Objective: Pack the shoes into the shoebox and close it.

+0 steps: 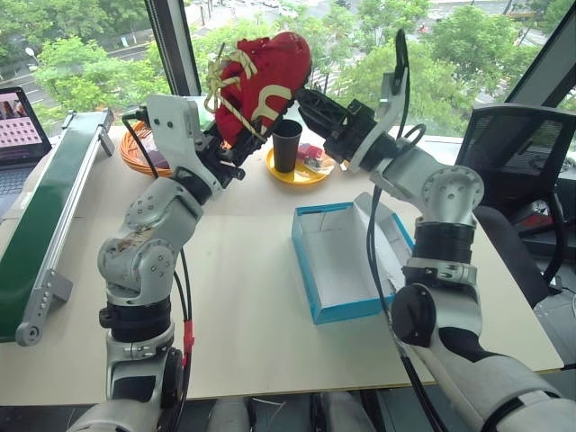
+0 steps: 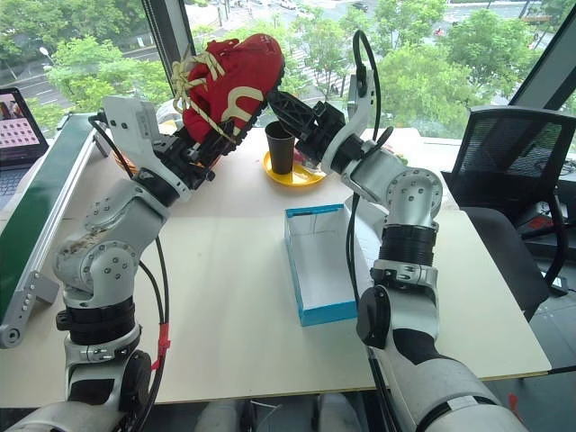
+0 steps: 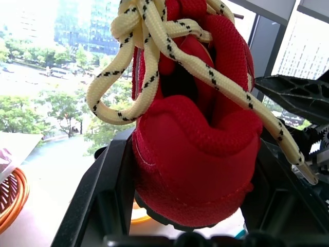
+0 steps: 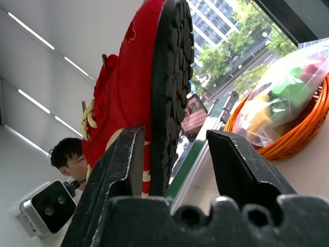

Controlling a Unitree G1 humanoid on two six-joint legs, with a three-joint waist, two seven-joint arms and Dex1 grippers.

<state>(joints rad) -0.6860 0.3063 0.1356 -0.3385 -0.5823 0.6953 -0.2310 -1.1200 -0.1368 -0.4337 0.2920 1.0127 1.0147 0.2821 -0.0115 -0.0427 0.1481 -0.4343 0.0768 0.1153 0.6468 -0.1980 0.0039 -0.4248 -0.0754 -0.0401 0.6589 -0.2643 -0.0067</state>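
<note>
Red shoe is up in the air above the far side of the table, clamped at its heel end between the left gripper fingers. Its long axis tilts up, toe highest and pointing away toward the window, cream laces hanging loose on its left side, dark sole facing right.

Right gripper is at the sole side of the toe end; in its wrist view one finger lies against the shoe's side while the other stands clear of the sole, so the jaws are parted, not gripping.

Blue shoebox sits open, empty, white inside, on the table's right half, long axis running near to far.

Behind it a dark cup stands on a yellow plate. An orange wicker basket with bagged items is near the far left edge.
</note>
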